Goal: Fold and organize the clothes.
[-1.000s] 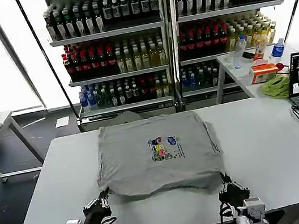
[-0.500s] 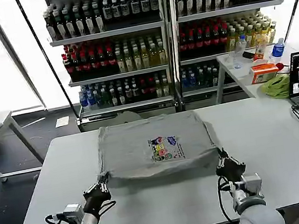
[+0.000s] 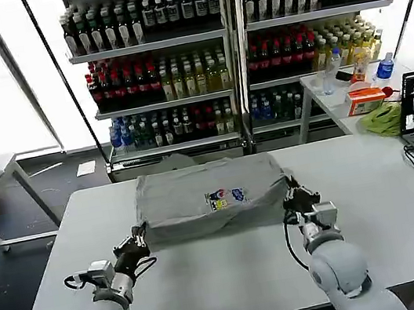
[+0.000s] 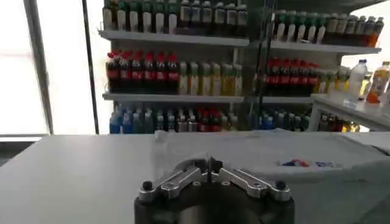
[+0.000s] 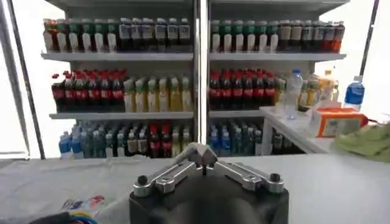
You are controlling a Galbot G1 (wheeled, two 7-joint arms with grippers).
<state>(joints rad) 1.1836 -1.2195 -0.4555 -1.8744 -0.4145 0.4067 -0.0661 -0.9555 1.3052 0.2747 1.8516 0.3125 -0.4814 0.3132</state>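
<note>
Both grippers pinch the near hem of the shirt and hold it just above the table. The left gripper [image 3: 139,236] has its fingers pressed together on the left corner; in its wrist view the fingertips [image 4: 207,164] meet with pale cloth right in front of them. The right gripper [image 3: 292,198] has its fingers pressed together on the right corner — its wrist view shows the tips closed, with the shirt's printed patch low at one side.

The grey T-shirt [image 3: 210,198] lies across the middle of the white table [image 3: 212,281], chest print up, far edge flat on the surface. The near half is lifted and carried toward the far edge, so the cloth looks short from front to back.

By my reading, this is the middle of a bottom-to-top fold — the hem is not yet laid down. Releasing, smoothing and any further fold or stacking remain.
</note>
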